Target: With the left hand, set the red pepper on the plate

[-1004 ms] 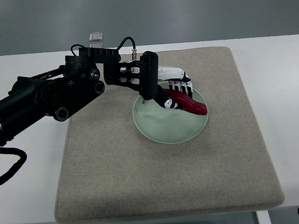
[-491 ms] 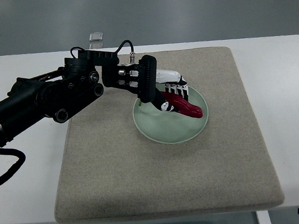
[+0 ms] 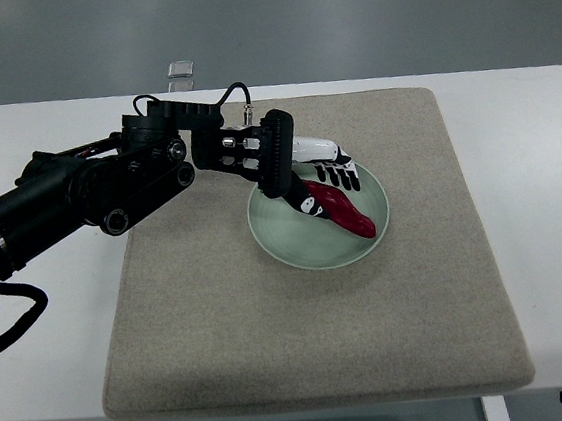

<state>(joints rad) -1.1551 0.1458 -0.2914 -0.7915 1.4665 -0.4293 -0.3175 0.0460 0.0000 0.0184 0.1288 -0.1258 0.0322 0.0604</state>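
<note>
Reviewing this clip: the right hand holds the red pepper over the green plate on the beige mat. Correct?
Not quite. In the top view the arm comes in from the left, so it is the left hand letting go of the red pepper on the green plate on the beige mat.

White table (image 3: 538,163) carries a beige mat (image 3: 304,329).

Left arm (image 3: 69,198): black, jointed, enters from the picture's left edge and runs rightward and slightly away from the robot. A black cable loops over the wrist (image 3: 230,151). Left hand (image 3: 313,182): black palm plate turned on edge, white and black fingers (image 3: 337,172) pointing right and curled downward, letting go of a red object beneath them. Right arm: out of frame.
</note>
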